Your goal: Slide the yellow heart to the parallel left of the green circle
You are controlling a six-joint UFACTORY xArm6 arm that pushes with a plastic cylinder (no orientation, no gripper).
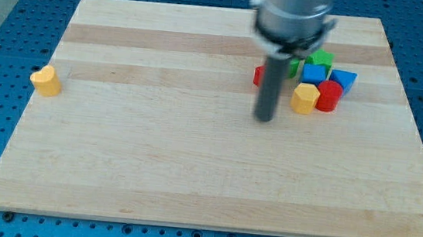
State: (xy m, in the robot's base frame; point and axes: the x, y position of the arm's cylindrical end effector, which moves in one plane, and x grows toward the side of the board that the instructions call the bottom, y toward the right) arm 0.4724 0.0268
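The yellow heart (45, 80) sits alone at the far left edge of the wooden bench (152, 167), right at the board's rim and well apart from everything else. The rest of the blocks crowd together near the view's upper right: a green block (322, 60) at the back, a blue cube (315, 72) in front of it, another blue block (344, 79) to its right, a red cylinder (329, 95), a yellow hexagon-like block (304, 98) just beside that, and a red block (259, 76) half hidden behind the rod. A second patch of green (292, 68) peeks out by the rod; this may be the green circle, though its shape cannot be made out.

The arm carries no hand, only the dark rod, so there is nothing to open or close. Its tip (264, 119) rests on bare wood just below and left of the cluster, touching no block and far from the heart.

Judging by this layout, the push has not begun: the heart lies still far from its goal. The tip would likely need to travel to the heart's left side and drive it rightward, stopping short of the cluster so the red block is not disturbed.
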